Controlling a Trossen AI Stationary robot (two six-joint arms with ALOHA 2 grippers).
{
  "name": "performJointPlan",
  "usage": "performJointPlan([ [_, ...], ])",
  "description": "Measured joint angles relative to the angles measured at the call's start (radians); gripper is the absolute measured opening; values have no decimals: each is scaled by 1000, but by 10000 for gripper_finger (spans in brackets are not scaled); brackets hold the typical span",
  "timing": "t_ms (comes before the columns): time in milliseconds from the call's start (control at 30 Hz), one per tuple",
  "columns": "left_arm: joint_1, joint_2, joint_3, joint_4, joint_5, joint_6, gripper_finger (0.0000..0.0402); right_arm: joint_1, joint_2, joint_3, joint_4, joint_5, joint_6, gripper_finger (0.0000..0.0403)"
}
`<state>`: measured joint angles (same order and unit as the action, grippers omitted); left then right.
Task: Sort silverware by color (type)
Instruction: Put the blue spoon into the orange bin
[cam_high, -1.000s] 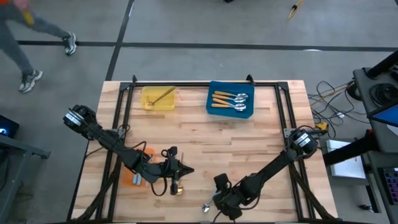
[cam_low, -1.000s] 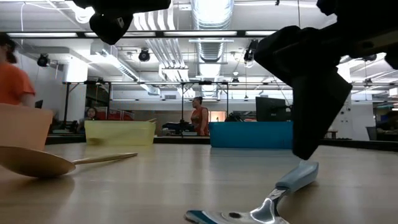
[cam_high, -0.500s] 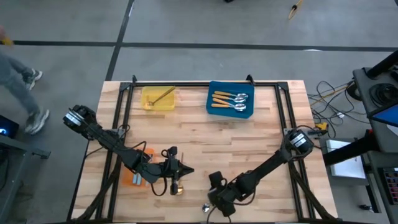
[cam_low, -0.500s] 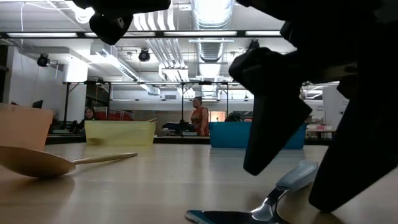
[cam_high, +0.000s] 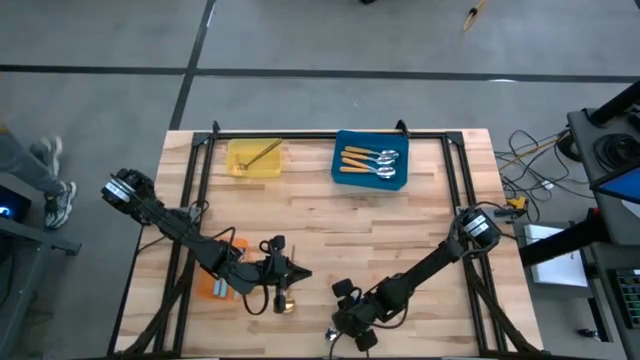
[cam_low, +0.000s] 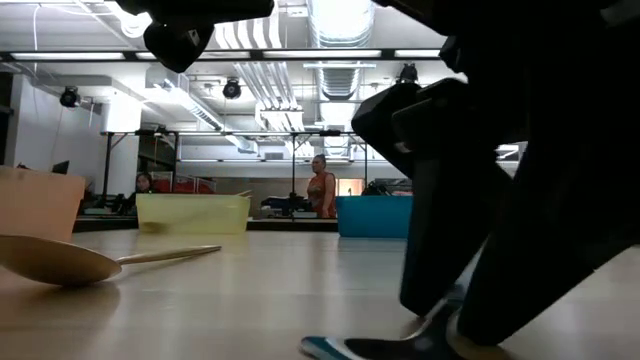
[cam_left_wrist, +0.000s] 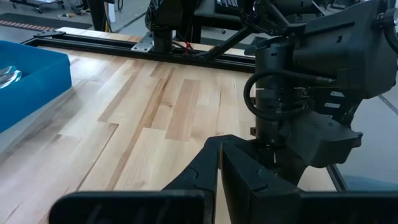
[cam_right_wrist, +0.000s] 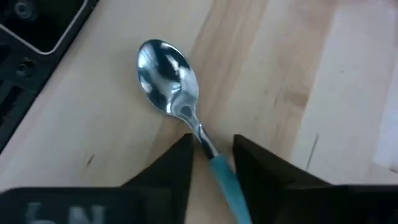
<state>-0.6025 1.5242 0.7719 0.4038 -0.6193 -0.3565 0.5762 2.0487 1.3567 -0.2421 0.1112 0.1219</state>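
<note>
Lying flat at the near edge of the worktop (cam_high: 330, 235), the blue-handled spoon (cam_right_wrist: 180, 106) has the right hand (cam_right_wrist: 211, 155) straddling its neck, fingers parted on either side and not gripping, lined up to pinch. Only the right wrist view shows that gap; from above the arm hides it. Left of it, the left hand (cam_high: 290, 272) waits, closed and empty, over a gold spoon (cam_low: 70, 262).

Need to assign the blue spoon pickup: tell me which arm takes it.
Right. Its claw is open and straddles the blue spoon's neck at the table's near edge. The left claw sits apart, shut, beside a gold spoon.
</note>
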Motion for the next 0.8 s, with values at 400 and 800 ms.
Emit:
performJointPlan([
  [400,0,0,0,1,0,0,1,0,-18,-2,-9,3,-38,15],
  [800,-1,-4,0,43,-2,45,1,80,-185,-91,-2,265,-64,13],
])
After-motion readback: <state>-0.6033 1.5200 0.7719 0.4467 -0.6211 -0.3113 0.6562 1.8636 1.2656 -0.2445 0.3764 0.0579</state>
